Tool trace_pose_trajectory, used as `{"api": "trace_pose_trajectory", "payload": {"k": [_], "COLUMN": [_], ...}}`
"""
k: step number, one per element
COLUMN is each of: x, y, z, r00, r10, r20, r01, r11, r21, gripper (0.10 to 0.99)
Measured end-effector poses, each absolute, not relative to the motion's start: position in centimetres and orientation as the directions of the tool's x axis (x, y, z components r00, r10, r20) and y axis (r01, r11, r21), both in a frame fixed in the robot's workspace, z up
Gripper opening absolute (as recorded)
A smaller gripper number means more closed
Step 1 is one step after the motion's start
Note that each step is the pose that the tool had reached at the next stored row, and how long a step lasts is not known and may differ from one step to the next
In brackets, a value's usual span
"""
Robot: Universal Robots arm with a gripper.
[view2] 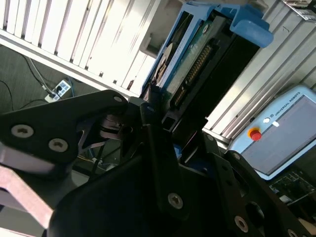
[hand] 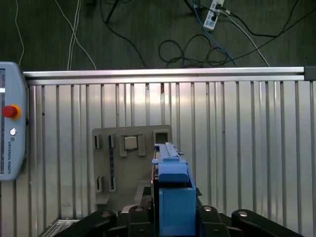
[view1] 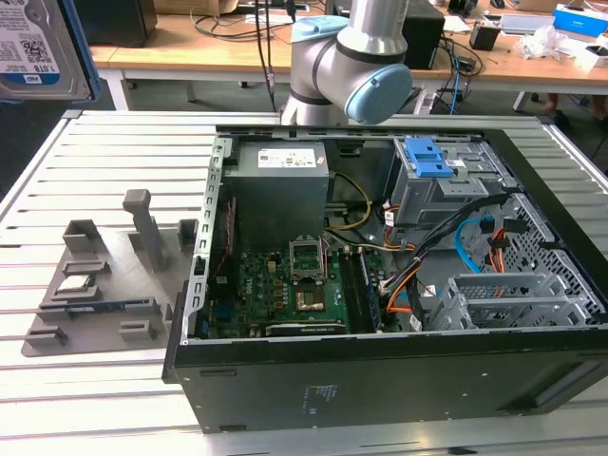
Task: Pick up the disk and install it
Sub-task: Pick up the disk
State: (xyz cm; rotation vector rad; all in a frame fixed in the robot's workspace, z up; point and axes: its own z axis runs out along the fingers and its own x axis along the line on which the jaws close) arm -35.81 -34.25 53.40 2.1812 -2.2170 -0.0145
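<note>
The gripper (hand: pixel 173 210) has its fingers closed on the disk (hand: pixel 170 165), held on edge in the air over the grey tray (hand: pixel 131 173); a loose hold or a bump against the computer case (view1: pixel 380 380) could drop it

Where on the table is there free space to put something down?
On the table, bare slats are free on the near and far sides of the grey fixture plate, at the exterior view's left of the computer case. Inside the case is crowded: motherboard, cables, drive cage.
</note>
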Motion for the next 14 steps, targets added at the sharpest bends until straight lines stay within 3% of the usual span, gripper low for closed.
{"api": "trace_pose_trajectory", "payload": {"k": [14], "x": [-33.2], "y": [-34.2], "z": [53.4], "r00": [-0.016], "r10": [-1.0], "r20": [0.016], "r01": [-0.999], "r11": [0.017], "r21": [0.029], "gripper": [0.365]}}
